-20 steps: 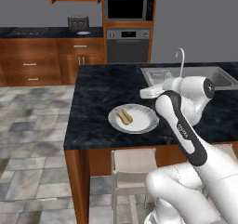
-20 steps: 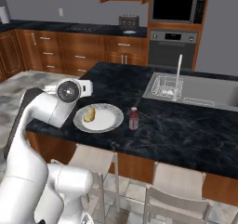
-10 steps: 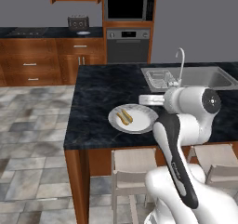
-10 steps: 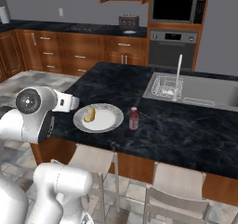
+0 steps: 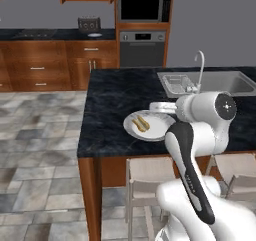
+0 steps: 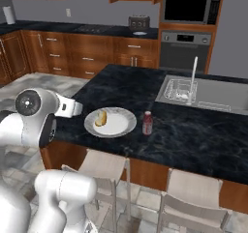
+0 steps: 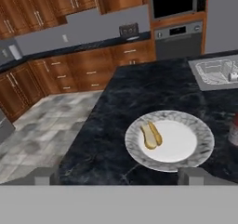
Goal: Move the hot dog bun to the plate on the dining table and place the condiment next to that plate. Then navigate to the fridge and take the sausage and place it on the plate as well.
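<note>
Pincer (image 7: 119, 175) wide open, empty, above table, beside plate (image 7: 195, 151)

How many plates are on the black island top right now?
1: a large round white plate with a grey patterned rim lies near the front edge of the glossy black marbled island, holding the tan bun. The arm may hide others.

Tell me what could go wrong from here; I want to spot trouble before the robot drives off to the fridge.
1. The bun lies near the plate's left edge, not its middle; a sausage set down carelessly could nudge it off.
2. The bottle stands upright close beside the plate, so an arm coming back over the table could tip it.
3. The arm is folded back with the open gripper high above the tabletop; if it were lowered, a turn of the base might swing it against the table's edge.
</note>
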